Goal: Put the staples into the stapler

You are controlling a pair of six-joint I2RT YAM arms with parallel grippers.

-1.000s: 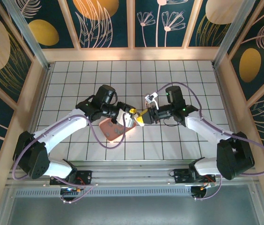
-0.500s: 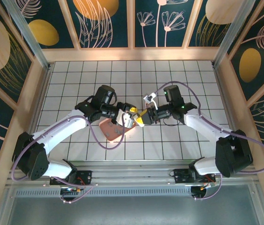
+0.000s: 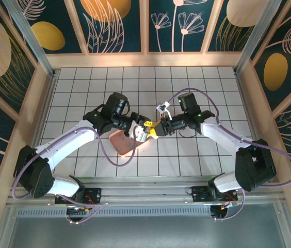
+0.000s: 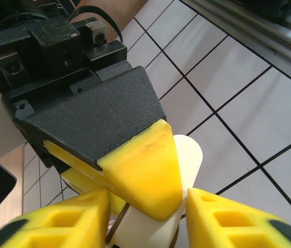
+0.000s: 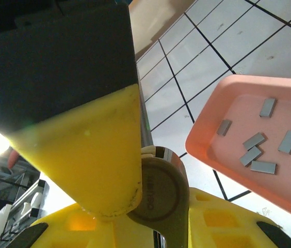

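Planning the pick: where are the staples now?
The staples lie loose in the pink tray, at the right of the right wrist view.

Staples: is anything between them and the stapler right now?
Nothing covers the staples in the pink tray. The stapler sits in the right gripper, and the left gripper has its fingers flanking it too.

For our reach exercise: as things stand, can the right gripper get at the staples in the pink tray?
Probably not yet. The right gripper is shut on the stapler, so it is occupied, though the staples lie uncovered in the pink tray beside it.
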